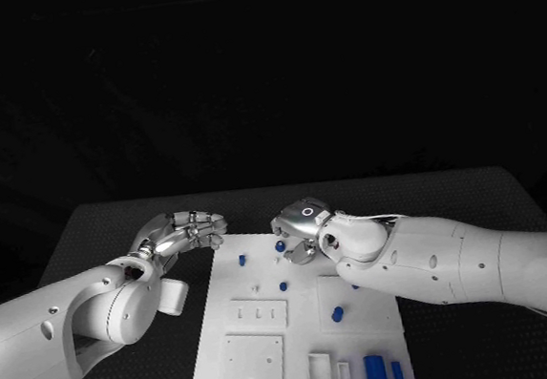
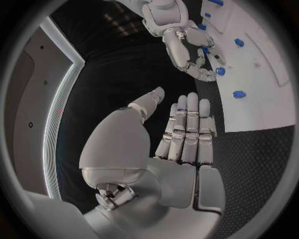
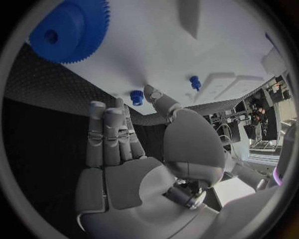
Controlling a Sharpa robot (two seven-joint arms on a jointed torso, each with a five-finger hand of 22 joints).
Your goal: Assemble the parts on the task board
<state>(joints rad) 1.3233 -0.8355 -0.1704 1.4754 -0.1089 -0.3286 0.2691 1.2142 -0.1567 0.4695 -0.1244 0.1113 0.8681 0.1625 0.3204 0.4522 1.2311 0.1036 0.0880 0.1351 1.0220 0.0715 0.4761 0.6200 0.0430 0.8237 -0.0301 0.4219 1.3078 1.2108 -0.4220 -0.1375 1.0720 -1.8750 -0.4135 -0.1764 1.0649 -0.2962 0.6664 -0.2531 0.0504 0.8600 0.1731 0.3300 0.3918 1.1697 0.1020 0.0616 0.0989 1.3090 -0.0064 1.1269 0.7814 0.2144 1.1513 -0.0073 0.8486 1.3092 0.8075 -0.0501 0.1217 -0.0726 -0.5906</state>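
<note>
The white task board [image 1: 241, 296] lies in the middle of the table. Small blue parts stand on it: a peg [image 1: 278, 245] at its far end, another [image 1: 243, 260] by the left edge, one [image 1: 337, 314] mid-board, and blue bars [image 1: 376, 375] at the near end. My left hand [image 1: 182, 230] hovers just off the board's far left corner, its fingers [image 2: 187, 127] curled and holding nothing. My right hand [image 1: 301, 229] hangs over the board's far end beside the peg, fingers [image 3: 109, 134] curled and empty. A big blue gear [image 3: 69, 27] lies under its wrist and two blue pegs [image 3: 136, 96] lie ahead of it.
Raised white blocks [image 1: 252, 366] and slotted holders [image 1: 322, 373] take up the near half of the board. The black table [image 1: 112, 228] runs to either side of the board and beyond its far end. The two hands are about a hand's width apart.
</note>
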